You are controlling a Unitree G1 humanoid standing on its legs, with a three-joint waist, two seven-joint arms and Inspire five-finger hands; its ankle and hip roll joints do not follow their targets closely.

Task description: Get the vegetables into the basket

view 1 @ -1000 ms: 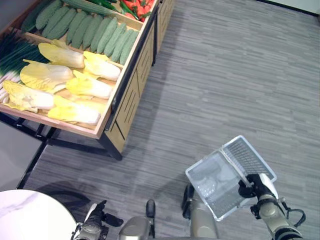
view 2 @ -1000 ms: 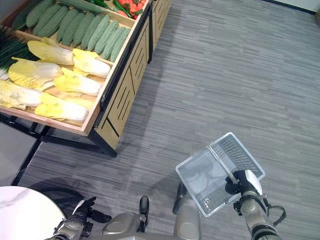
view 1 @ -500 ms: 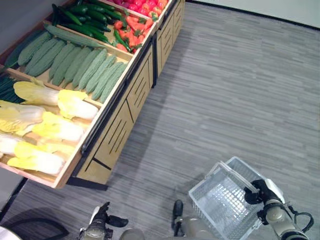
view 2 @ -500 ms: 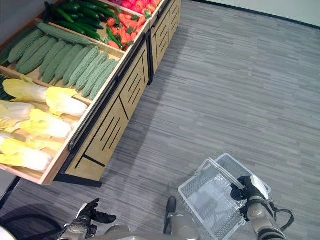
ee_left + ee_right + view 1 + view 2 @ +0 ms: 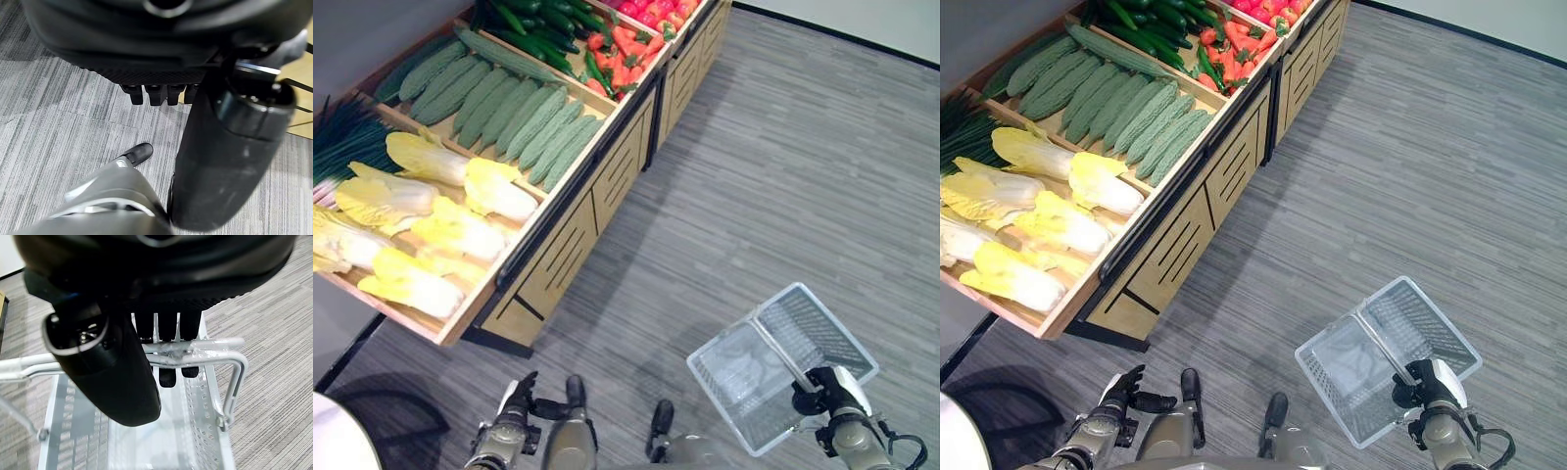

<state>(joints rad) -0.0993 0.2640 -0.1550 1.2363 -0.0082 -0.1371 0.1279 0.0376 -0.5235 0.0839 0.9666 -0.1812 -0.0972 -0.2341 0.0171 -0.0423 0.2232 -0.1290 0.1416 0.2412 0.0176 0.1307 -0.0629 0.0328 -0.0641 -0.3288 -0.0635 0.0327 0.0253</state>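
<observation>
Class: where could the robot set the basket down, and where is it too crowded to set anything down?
Free: the grey floor between the wooden produce stand and the clear basket held by the right hand. Crowded: the stand's bins, packed with cabbages and bitter gourds. The left hand hangs low, holding nothing.

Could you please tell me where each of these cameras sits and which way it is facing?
Left eye view: on the head, looking down at the produce stand, floor and basket.
Right eye view: beside it, same scene; both hands low.
Left wrist view: on the left arm, along the left hand, curled, to the floor.
Right wrist view: along the right hand gripping the basket's handle.
Shared: the basket.
</observation>
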